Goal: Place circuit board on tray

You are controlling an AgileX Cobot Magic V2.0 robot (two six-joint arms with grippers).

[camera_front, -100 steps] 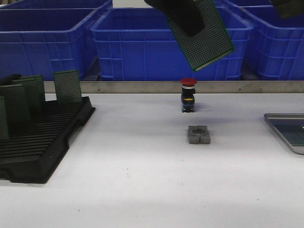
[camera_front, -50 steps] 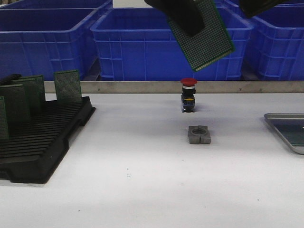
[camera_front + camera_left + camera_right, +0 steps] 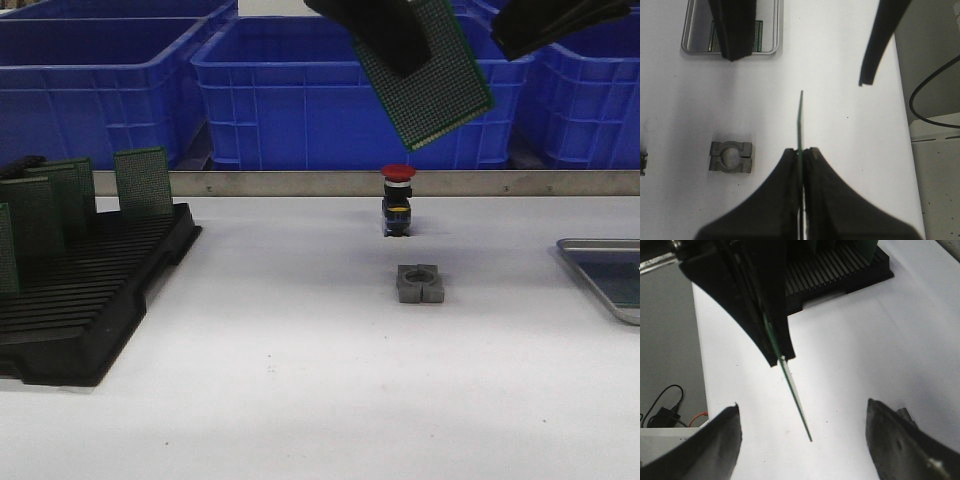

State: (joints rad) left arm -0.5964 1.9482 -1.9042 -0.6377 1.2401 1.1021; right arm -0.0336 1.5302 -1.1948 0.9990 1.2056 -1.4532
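My left gripper [image 3: 400,55] is shut on a green perforated circuit board [image 3: 432,80] and holds it tilted, high above the middle of the table. In the left wrist view the gripper [image 3: 801,150] pinches the board [image 3: 800,117], which shows edge-on. My right gripper [image 3: 552,25] is open, up high just right of the board. In the right wrist view its fingers [image 3: 722,440] stand wide on either side of the board's free edge [image 3: 792,390] without touching it. The silver tray [image 3: 590,250] lies at the table's right edge; another green board lies in it [image 3: 758,39].
A black slotted rack [image 3: 90,310] with several upright green boards stands at the left. A red-topped push button [image 3: 397,200] and a grey clamp block [image 3: 419,284] sit mid-table under the held board. Blue bins [image 3: 290,100] line the back behind a metal rail.
My right gripper has moved left and down from the top right corner toward the held board. The left gripper and board have stayed still.
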